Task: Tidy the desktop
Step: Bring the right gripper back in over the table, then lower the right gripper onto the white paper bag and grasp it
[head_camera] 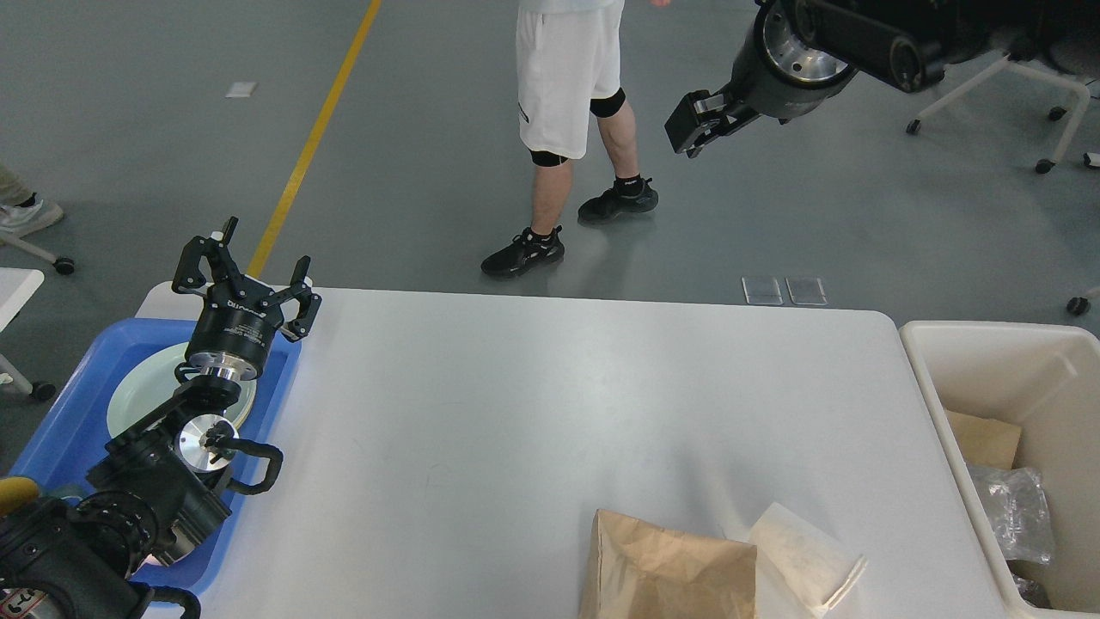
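On desktop (533, 404): one bag (666, 563), one napkin (803, 554)

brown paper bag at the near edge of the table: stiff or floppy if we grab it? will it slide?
The brown paper bag lies flat and creased, so it is probably floppy, light and likely to crumple under a pinch. On the smooth desktop it would probably slide rather than tip. Contents cannot be told; its lower part is cut off by the view.

White desktop (533, 404), blue tray (64, 413)
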